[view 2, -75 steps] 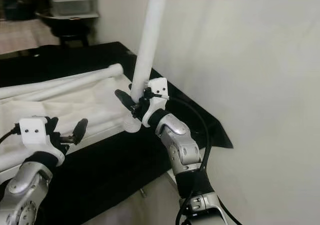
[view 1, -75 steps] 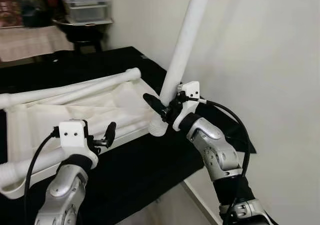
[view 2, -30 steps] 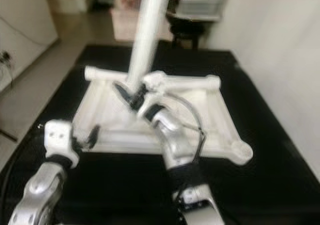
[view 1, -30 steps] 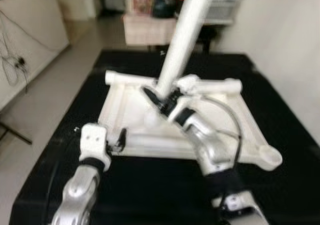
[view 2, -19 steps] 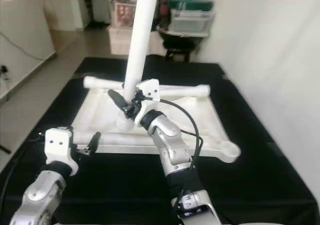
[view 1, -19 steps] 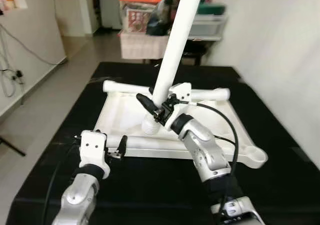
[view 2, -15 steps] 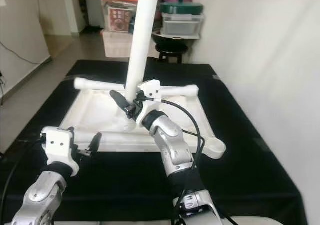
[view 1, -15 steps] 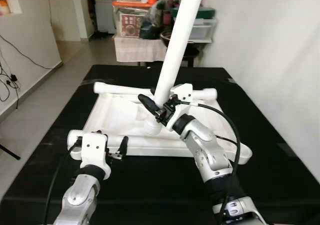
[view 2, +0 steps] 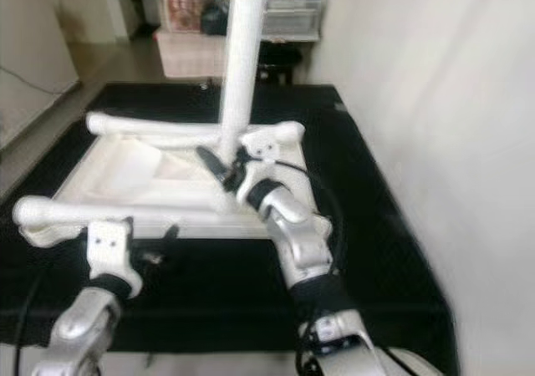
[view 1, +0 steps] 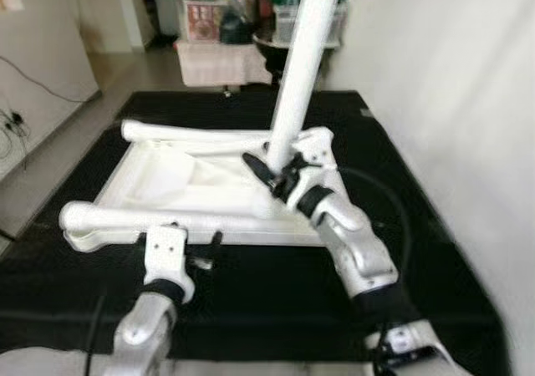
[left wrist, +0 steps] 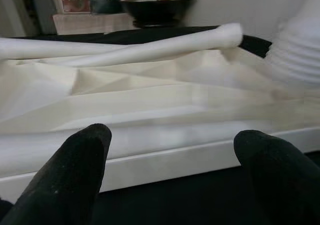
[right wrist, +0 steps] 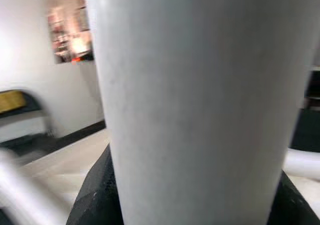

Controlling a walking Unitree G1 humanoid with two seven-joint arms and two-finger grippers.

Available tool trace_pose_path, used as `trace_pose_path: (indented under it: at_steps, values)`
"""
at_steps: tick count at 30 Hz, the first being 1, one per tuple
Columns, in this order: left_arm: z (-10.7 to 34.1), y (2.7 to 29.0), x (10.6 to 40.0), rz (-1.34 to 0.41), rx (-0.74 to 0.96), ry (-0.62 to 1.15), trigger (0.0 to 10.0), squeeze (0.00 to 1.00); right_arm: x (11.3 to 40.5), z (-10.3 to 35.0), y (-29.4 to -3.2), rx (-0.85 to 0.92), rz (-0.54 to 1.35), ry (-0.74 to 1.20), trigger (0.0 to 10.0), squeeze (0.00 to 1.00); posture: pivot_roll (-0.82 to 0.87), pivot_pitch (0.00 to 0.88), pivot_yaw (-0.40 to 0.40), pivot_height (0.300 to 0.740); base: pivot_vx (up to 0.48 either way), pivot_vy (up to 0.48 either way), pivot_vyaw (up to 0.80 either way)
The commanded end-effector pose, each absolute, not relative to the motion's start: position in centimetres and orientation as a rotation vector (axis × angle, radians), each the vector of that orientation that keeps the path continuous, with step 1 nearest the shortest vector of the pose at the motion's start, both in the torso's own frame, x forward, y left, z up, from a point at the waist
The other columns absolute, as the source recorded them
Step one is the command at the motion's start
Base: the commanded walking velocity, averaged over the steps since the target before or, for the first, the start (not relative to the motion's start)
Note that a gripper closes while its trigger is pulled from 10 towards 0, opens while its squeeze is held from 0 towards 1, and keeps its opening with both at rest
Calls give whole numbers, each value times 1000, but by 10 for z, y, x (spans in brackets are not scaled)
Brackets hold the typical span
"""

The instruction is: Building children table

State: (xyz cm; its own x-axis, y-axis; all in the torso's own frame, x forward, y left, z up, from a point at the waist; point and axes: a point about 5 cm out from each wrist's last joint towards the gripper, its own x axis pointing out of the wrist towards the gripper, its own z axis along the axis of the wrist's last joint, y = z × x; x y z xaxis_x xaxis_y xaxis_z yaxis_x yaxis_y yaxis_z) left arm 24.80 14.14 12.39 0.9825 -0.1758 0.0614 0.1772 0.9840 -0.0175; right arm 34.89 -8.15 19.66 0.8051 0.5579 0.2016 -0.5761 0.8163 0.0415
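- black cloth is spread over the work surface, with a pale wall on the robot's right and shelves of boxes blurred at the far end of the room.
- nearest the camera, the left gripper is held just short of the tabletop frame's near rim; in the left wrist view its two black fingers are seen spread apart with nothing between them, the white rim and pale underside of the tabletop lying beyond.
- the tabletop frame is laid flat on the cloth, apparently underside up: loose white leg tubes lying on a pale panel.
- further in, the right gripper is closed on the white leg tube, which is held nearly upright and slightly tilted, its lower end in the air above the frame.
- in the right wrist view the tube is seen clamped between the black fingers.
- the tube's end is not seated in a socket.
- judged from this, the task is at an early stage: one leg is being held, no upright leg is seen on the frame, and the corners appear still to be done.
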Motion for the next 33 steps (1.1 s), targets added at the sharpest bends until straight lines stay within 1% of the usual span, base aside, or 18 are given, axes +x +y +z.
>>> trace_pose_path:
  at_steps: [1,5,7,10,11,14,15,16,18,19,20,23,25,27,28,29,31,33]
  values:
    - [123,148,247,-148,9,-46,10000,0,347,200,-75,99,614,-201,10000,0,-119,0,-53,740,0,0,0]
    - [124,148,244,-158,36,-42,10000,0,349,200,-77,82,573,-192,10000,0,-124,0,-54,740,0,0,0]
    - [123,142,235,-233,104,-34,10000,0,358,200,-83,44,509,-177,10000,0,-120,12,-57,740,0,0,0]
    - [123,139,233,-254,117,-32,10000,0,361,201,-85,38,500,-175,10000,0,-120,12,-57,740,0,0,0]
    - [123,136,228,-279,132,-31,10000,0,366,203,-90,36,489,-168,10000,0,-111,41,-63,740,0,0,0]
    - [123,134,225,-299,137,-29,10000,0,370,205,-93,29,482,-171,10000,0,-111,41,-63,740,0,0,0]
    - [124,132,220,-315,151,-28,10000,0,377,211,-101,15,468,-176,10000,0,-102,81,-66,740,0,0,0]
    - [126,130,213,-323,187,-30,10000,0,381,218,-109,-16,489,-189,10000,0,-95,115,-66,740,0,0,0]
    - [128,130,208,-326,212,-32,10000,0,382,223,-114,-39,506,-201,10000,0,-92,122,-66,740,0,0,0]
    - [129,130,203,-320,241,-33,10000,0,382,228,-121,-40,553,-208,10000,0,-80,155,-60,740,0,0,0]
    - [129,130,203,-320,241,-33,10000,0,382,228,-121,-40,553,-208,10000,0,-80,155,-60,740,0,0,0]
    - [135,128,187,-318,214,-30,10000,0,368,245,-145,-37,776,-256,10000,0,-87,222,-49,740,0,0,0]
    - [135,128,187,-318,214,-30,10000,0,368,245,-145,-37,776,-256,10000,0,-87,222,-49,740,0,0,0]
    - [139,126,176,-327,203,-32,10000,0,357,253,-158,-53,888,-282,10000,0,-84,243,-42,740,0,0,0]
    - [141,126,172,-328,202,-32,10000,0,356,252,-165,-105,883,-274,10000,0,-77,254,-36,740,0,0,0]
    - [141,126,172,-328,202,-32,10000,0,356,252,-165,-105,883,-274,10000,0,-77,254,-36,740,0,0,0]
    - [144,126,167,-330,210,-29,10000,0,361,250,-179,-223,794,-263,10000,0,-73,265,-27,740,0,0,0]
    - [144,126,167,-330,210,-29,10000,0,361,250,-179,-223,794,-263,10000,0,-73,265,-27,740,0,0,0]
